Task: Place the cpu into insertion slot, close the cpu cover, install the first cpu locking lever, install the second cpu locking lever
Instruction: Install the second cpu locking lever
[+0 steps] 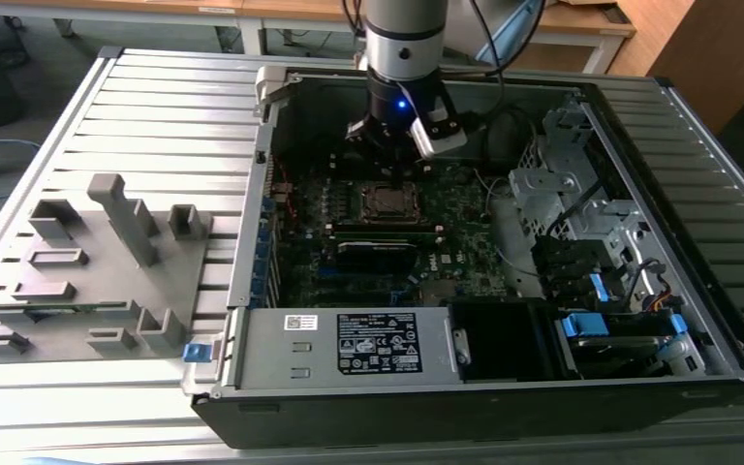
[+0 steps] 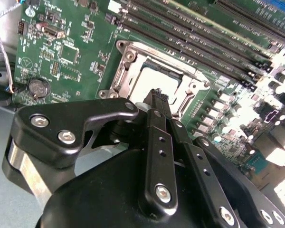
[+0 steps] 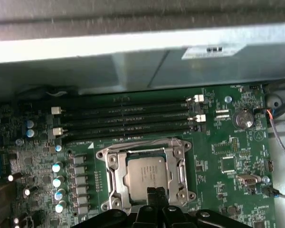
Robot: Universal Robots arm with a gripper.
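Observation:
The cpu (image 3: 142,171) lies flat in the insertion slot (image 1: 389,201) on the green motherboard, its grey metal top showing through the window of the cpu cover (image 3: 181,164). The silver cover frame lies down flat around the chip. A thin wire lever (image 3: 133,140) runs along one side of the socket. My gripper (image 2: 156,95) hangs just above the socket's edge, its black fingers pressed together with nothing between them. In the first wrist view the gripper (image 3: 155,192) overlaps the near rim of the socket. In the exterior view the gripper (image 1: 395,172) sits directly behind the socket.
Memory slots (image 3: 128,118) run beside the socket. A black card (image 1: 375,254) and the power supply (image 1: 346,344) lie nearer the case front. A drive cage with blue tabs (image 1: 604,325) is on the exterior view's right. A grey parts fixture (image 1: 88,271) stands outside the case.

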